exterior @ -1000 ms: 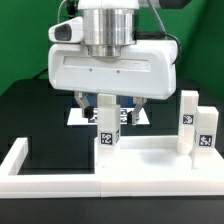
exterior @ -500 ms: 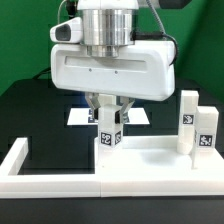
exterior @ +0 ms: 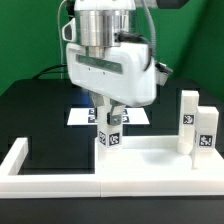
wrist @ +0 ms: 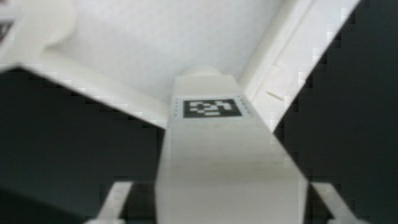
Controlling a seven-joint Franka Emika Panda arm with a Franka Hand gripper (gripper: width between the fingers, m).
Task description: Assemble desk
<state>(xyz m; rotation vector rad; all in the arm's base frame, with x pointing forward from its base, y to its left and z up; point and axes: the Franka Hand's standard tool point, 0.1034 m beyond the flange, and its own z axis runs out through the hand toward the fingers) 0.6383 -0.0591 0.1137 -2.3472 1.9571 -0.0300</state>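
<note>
The white desk top (exterior: 150, 158) lies flat at the exterior view's right, against the border bars. One white tagged leg (exterior: 109, 140) stands upright on its near-left corner. My gripper (exterior: 109, 118) is straight above it, shut on the leg's upper part. Two more tagged legs (exterior: 187, 118) (exterior: 206, 135) stand upright at the top's right end. In the wrist view the held leg (wrist: 217, 150) runs down from between my fingers (wrist: 118, 202) to the top's rimmed inside (wrist: 125, 55); its tag faces the camera.
Long white border bars (exterior: 45, 182) run along the front and turn up at the exterior view's left (exterior: 18, 152). The marker board (exterior: 82, 117) lies behind my gripper on the black table.
My fingers have closed in on the leg, and the hand has turned about its vertical axis, the leg turning with it.
</note>
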